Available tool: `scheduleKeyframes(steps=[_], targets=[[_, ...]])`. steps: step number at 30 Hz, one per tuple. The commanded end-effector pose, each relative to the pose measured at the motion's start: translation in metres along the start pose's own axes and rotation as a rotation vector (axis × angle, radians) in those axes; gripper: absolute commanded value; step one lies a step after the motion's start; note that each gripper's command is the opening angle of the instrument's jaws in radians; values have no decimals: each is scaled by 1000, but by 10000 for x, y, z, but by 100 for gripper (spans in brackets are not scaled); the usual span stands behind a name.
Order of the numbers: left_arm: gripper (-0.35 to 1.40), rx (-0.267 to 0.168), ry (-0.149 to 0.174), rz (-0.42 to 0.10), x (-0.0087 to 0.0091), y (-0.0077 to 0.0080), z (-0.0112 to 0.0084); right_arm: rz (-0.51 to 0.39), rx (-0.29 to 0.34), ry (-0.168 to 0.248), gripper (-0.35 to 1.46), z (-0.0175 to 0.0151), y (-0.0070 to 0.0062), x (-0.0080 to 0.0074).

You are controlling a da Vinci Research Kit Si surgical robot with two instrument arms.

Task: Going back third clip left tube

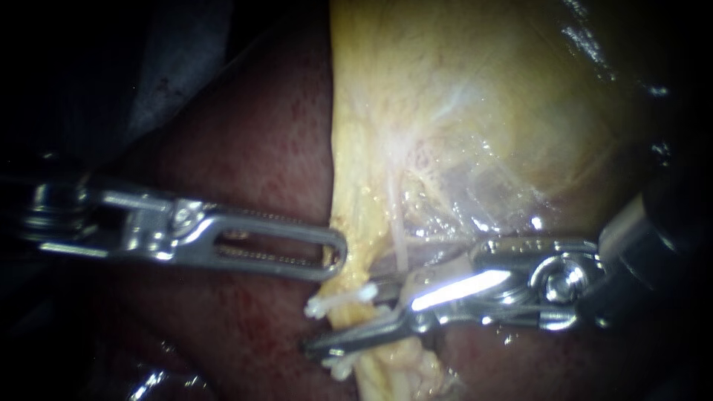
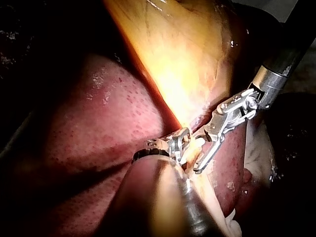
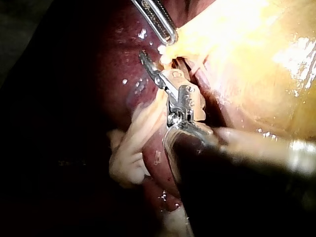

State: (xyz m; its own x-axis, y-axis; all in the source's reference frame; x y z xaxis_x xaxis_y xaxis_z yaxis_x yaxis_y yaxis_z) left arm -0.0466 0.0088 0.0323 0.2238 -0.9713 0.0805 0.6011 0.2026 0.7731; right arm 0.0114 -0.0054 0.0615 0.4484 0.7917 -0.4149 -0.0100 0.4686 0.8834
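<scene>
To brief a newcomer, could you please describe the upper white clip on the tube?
Follow the yellow gallbladder down to its narrow tube. The clip is the white bar crossing it just under the left instrument; the other white clip lies below the right instrument.

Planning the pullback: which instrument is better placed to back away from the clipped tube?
Right. The right instrument has jaws open around the tube beside a white clip, so it looks free to withdraw. The left instrument rests at the edge of the gallbladder, probably best kept there.

Dark red liver [image 1: 252, 148] lies beside the yellowish gallbladder [image 1: 475, 96] — surfaces wet, glistening.
</scene>
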Motion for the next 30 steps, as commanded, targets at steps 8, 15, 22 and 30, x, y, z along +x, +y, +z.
scheduleKeyframes(steps=[8, 15, 22, 30], targets=[[-35, 1, 0, 0, 0, 0, 0, -25, -21, 14, 48, -37, -10, 26], [-35, 1, 0, 0, 0, 1, 0, -42, -56, -13, 48, -65, -6, 21], [-35, 0, 0, 0, -1, 4, 1, -57, -79, -21, 48, -98, -5, 17], [-35, 0, 0, 1, -1, 6, 2, -68, -107, 7, 48, -155, -12, 28]])
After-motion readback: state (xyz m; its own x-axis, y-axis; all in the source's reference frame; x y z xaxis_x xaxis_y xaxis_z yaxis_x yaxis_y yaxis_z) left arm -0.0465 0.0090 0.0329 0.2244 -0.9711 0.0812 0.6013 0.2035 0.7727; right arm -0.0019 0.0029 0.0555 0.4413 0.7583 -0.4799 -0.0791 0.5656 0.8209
